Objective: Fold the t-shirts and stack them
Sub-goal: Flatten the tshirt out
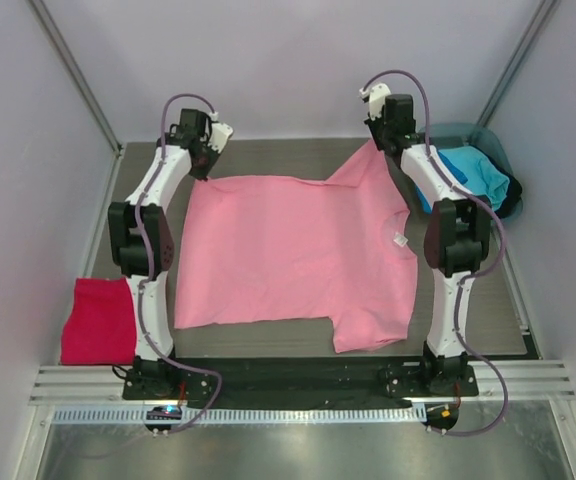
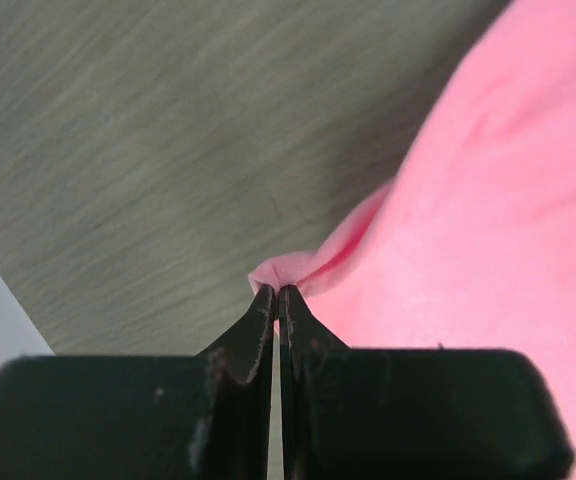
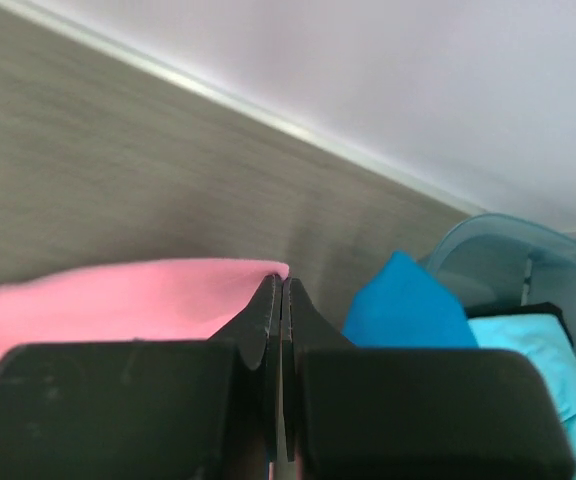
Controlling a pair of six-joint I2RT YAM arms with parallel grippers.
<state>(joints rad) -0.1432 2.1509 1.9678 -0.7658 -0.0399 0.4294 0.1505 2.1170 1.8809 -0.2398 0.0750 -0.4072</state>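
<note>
Your left tool is clamped on the pink tee: tips pinched tight on a small pucker of cloth at its far-left corner, fabric bunched right at the tips. Your right tool is closed too, nipping the edge of the far-right sleeve, which peaks up to the tips. Rest of the pink tee lies flat on the bench btwn the two arms, collar w/ tag on the right side. You've a crimson tee folded at near left, outside the left arm, apart from the pink. The blue tee and turquoise tee sit in the tub at far right, just beside the right tool.
</note>
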